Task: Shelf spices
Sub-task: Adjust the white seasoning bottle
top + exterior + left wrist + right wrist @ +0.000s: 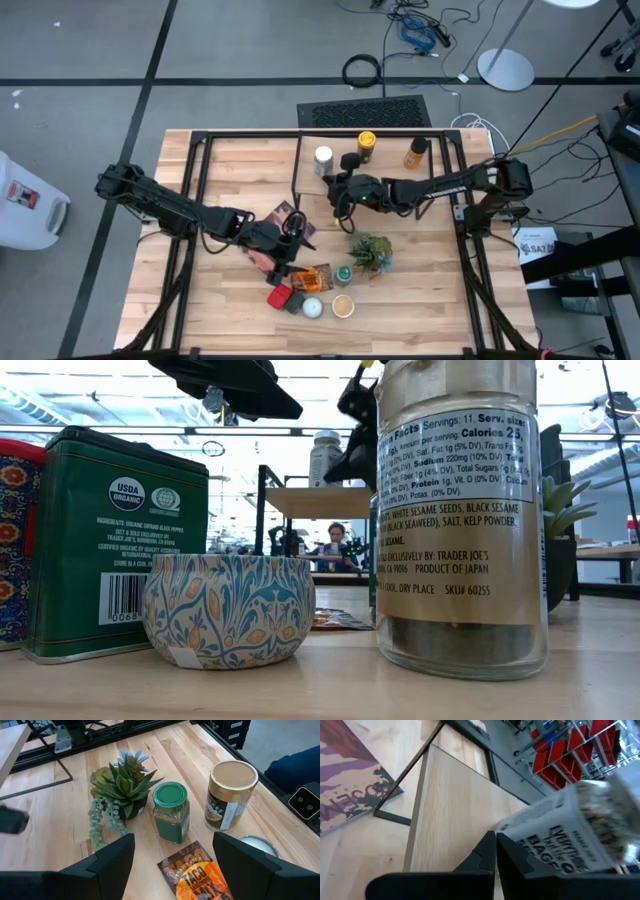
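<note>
The shelf (385, 170) is a light-wood board on a black frame at the table's far middle; a white-topped jar (323, 158), a yellow-topped jar (366, 143) and an orange jar (414, 152) stand on it. My right gripper (343, 192) (495, 851) is shut at the shelf's near left part, right beside a tilted, blurred seasoning jar (570, 837). My left gripper (290, 245) (172, 865) hangs open over the orange taco packet (200, 880), with a green-lidded jar (170, 812) and a tan-lidded jar (232, 795) standing on the table beyond it. My right gripper has its shut fingers (517, 857) close against the side of the seasoning jar's label (555, 842) above the shelf board (450, 815). Whether a finger touches the jar, I cannot tell.
A potted plant (368, 252) stands right of the packet, and a maroon book (292, 220) lies under the left arm. Along the near edge sit a red tin (279, 297), a green tin (115, 540), a patterned tin (228, 608) and a tall sesame jar (460, 510).
</note>
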Controlling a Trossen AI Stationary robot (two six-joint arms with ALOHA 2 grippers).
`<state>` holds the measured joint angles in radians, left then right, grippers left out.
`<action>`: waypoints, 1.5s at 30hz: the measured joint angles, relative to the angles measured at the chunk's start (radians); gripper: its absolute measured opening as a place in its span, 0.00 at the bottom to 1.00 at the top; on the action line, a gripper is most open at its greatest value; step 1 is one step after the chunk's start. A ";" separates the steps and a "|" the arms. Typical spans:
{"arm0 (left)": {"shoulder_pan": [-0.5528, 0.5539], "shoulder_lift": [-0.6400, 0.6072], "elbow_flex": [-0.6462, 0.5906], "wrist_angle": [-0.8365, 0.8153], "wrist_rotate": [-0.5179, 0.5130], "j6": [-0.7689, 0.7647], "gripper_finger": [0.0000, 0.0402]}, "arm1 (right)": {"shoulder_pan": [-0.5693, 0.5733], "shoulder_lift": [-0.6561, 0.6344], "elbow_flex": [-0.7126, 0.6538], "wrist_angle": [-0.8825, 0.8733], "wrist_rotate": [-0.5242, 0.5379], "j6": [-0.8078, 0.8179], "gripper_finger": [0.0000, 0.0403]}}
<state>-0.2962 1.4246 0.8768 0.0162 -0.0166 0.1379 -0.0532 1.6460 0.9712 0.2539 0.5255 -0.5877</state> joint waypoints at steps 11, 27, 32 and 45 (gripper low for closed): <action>0.000 0.000 0.000 -0.008 0.000 -0.002 0.69 | -0.023 0.128 0.199 -0.127 0.026 -0.048 0.00; -0.013 0.000 0.000 -0.036 0.000 -0.021 0.69 | 0.039 0.127 0.282 -0.429 0.128 0.014 0.00; -0.014 0.000 0.000 -0.036 0.000 -0.021 0.69 | 0.027 0.096 0.282 -0.454 0.150 0.032 0.00; -0.014 0.000 0.000 -0.032 0.000 -0.020 0.69 | -0.045 0.069 0.282 -0.437 0.044 0.076 0.00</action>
<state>-0.3099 1.4242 0.8768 -0.0155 -0.0162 0.1182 -0.0981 1.7153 1.2537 -0.1830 0.5694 -0.5118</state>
